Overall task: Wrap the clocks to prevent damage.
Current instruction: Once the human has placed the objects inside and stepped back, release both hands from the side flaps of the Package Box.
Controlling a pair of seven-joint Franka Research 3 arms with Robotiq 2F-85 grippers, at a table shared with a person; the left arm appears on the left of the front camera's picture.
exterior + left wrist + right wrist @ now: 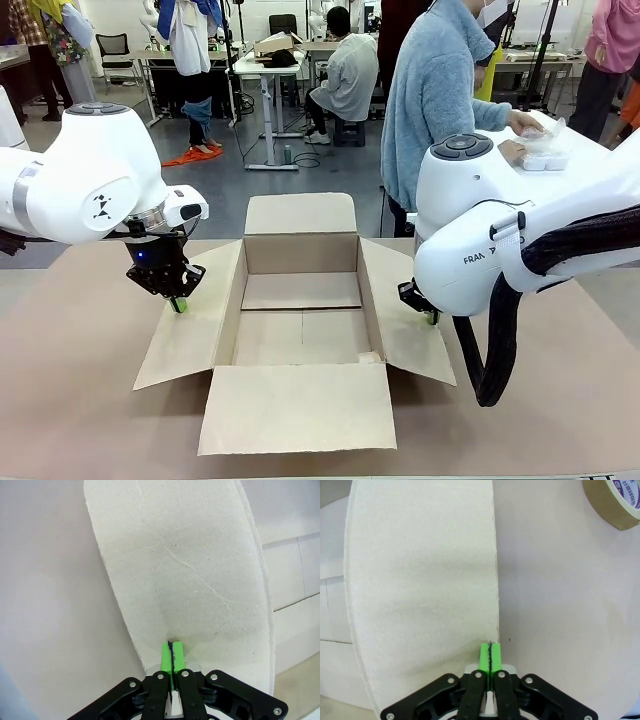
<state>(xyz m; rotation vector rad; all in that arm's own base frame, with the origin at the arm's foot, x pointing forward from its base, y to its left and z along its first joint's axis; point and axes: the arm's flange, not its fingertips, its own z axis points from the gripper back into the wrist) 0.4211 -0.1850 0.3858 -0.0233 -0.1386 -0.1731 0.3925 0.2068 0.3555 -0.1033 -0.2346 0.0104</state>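
An open, empty cardboard box (pixel 300 252) stands mid-table with all its flaps folded outward. My left gripper (pixel 178 303) is shut, its green tips down at the outer edge of the left flap (pixel 195 325). In the left wrist view the closed fingertips (pixel 171 648) point at that flap (pixel 190 580). My right gripper (pixel 432 316) is also shut, low beside the right flap (pixel 405 325). The right wrist view has its tips (pixel 490 648) at the edge of this flap (pixel 420 580). Neither gripper holds anything. The clocks are out of view.
A roll of brown tape (pixel 615 500) lies on the table beyond the right flap. A person in a light blue sweater (pixel 435 100) stands at the far side, hands on white packaging (pixel 540 150) on a side table. Brown table surface (pixel 80 400) surrounds the box.
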